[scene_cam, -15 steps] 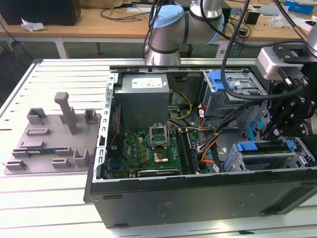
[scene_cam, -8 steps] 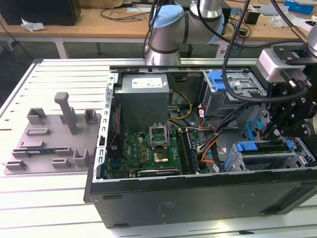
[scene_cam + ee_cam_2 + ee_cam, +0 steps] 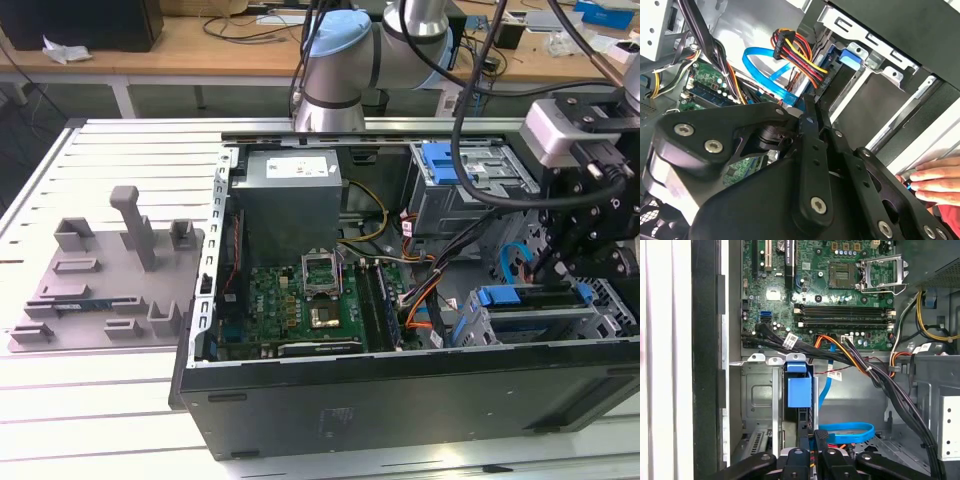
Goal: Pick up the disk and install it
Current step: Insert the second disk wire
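The disk (image 3: 799, 392) stands on edge in the drive cage of the open computer case, its blue bracket facing the first wrist view. In the exterior view the disk (image 3: 530, 298) sits in the cage at the case's right front corner. My gripper (image 3: 548, 268) hangs just above it there. Both wrist views show the black fingers closed on the end of a blue flat cable; the gripper (image 3: 818, 437) is beside the disk's near end. In the second wrist view the gripper (image 3: 807, 107) points into the case.
A person's hand (image 3: 932, 182) is outside the case. Cable bundles (image 3: 865, 367) cross beside the drive cage. The motherboard (image 3: 300, 305), a grey power-supply box (image 3: 290, 200) and an upper bay with a blue bracket (image 3: 450, 165) lie inside. A grey fixture (image 3: 100, 290) sits at the exterior view's left.
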Controlling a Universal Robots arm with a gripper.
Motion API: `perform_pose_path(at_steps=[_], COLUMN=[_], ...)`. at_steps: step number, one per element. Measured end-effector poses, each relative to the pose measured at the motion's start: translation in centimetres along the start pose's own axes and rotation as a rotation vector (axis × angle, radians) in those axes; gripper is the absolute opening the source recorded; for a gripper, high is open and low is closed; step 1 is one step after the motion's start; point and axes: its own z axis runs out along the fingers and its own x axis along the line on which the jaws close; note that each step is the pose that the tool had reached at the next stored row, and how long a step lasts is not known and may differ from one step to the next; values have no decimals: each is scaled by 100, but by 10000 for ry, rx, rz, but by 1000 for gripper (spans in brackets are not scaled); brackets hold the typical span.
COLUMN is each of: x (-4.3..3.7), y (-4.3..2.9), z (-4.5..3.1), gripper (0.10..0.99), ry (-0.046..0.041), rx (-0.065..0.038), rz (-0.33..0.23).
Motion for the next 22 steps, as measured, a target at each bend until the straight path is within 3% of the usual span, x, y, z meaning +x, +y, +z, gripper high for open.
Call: perform_pose_path(at_steps=[8, 22], x=[30, 3], y=[-7, -22], z=[7, 30], gripper=[161, 161], ry=[2, -1], rx=[0, 0], rz=[1, 0])
